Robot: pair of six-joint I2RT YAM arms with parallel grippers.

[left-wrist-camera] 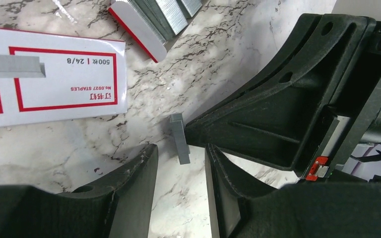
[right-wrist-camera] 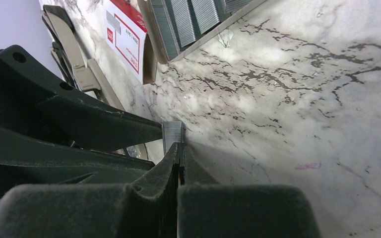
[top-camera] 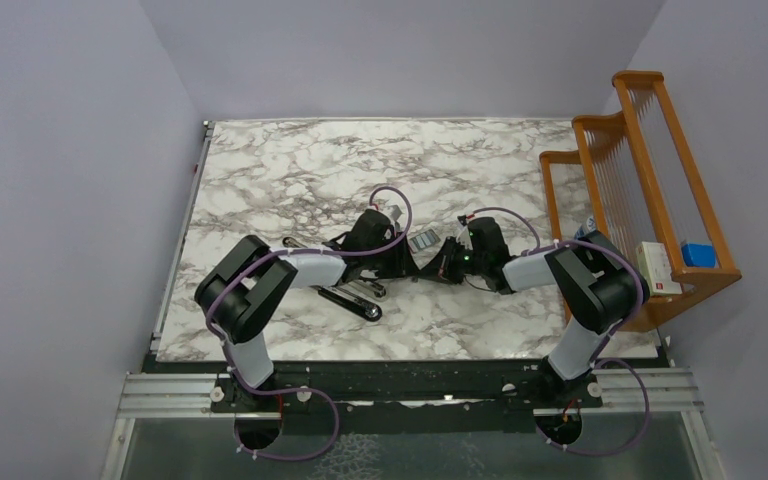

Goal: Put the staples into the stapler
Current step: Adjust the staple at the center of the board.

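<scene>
A short grey strip of staples [left-wrist-camera: 180, 139] hangs just above the marble, pinched at one edge by the tips of my right gripper [left-wrist-camera: 188, 133], which is shut on it. The right wrist view shows the same strip [right-wrist-camera: 173, 135] poking out past the shut right gripper [right-wrist-camera: 180, 146]. My left gripper [left-wrist-camera: 180, 148] is open, and the strip's lower end lies between its fingertips without touching them. The black stapler [top-camera: 350, 297] lies open on the table under the left arm. Both grippers meet mid-table, the left gripper [top-camera: 415, 262] facing the right gripper [top-camera: 440, 262].
The white-and-red staple box sleeve [left-wrist-camera: 49, 74] lies flat beside its tray of several staple strips [left-wrist-camera: 163, 12]. A wooden rack [top-camera: 650, 180] stands at the table's right edge, with a white box [top-camera: 657, 268] and a blue item [top-camera: 698, 253] on it.
</scene>
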